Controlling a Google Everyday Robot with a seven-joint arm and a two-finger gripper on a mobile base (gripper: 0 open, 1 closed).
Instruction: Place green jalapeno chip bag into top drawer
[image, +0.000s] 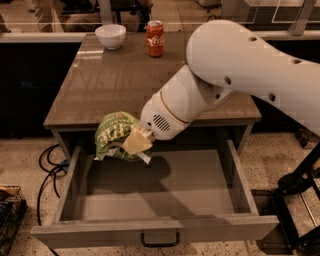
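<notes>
The green jalapeno chip bag (113, 134) is a crinkled light-green foil bag with white lettering. My gripper (134, 142) is shut on it and holds it in the air over the back left of the open top drawer (150, 195), just in front of the tabletop's front edge. The drawer is pulled fully out, with a plain grey interior and a dark handle (160, 241) on its front panel. My white arm reaches in from the upper right.
A brown tabletop (100, 85) sits above the drawer. A white bowl (110, 35) and a red soda can (155, 38) stand at its back edge. Black cables (47, 165) lie on the speckled floor at left. A dark stand (295, 200) is at right.
</notes>
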